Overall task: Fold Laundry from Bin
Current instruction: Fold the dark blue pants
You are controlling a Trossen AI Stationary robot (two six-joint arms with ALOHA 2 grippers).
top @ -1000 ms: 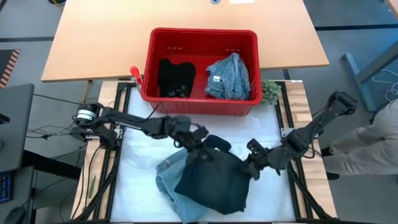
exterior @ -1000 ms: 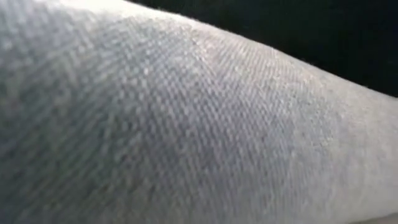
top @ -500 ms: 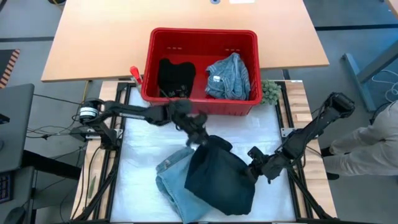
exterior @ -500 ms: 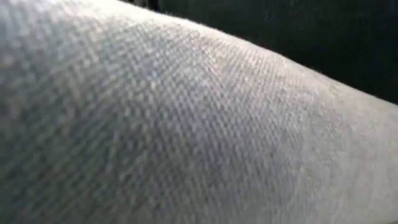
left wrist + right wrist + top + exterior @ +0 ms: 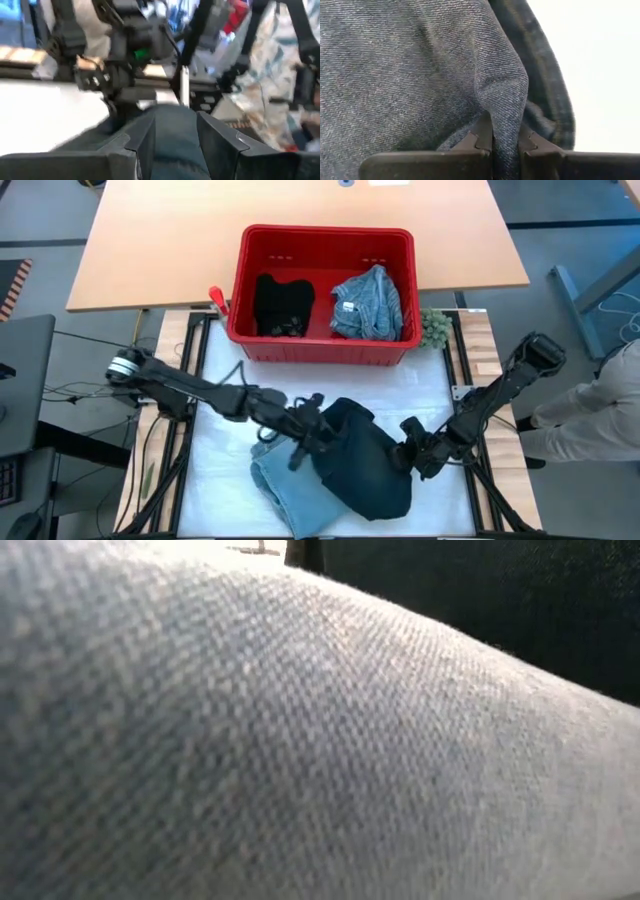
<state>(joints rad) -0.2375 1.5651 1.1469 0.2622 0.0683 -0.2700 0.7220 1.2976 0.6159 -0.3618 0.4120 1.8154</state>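
My left gripper [image 5: 300, 442] hangs at the left edge of the dark denim garment [image 5: 360, 465], fingers parted with denim showing between them, nothing clamped that I can tell. The garment lies mid-table, its long axis slanting from beside that gripper toward the near right; a paler blue garment [image 5: 280, 485] pokes out beneath its left side. At the right edge my right gripper [image 5: 412, 455] is pinched tight on a fold of the dark denim. The red bin [image 5: 320, 345] sits beyond, holding a black piece [image 5: 282, 302] and a blue-grey piece [image 5: 368, 302]. My left gripper looks nearer the free edge, but the next grasp probably falls to my right one.
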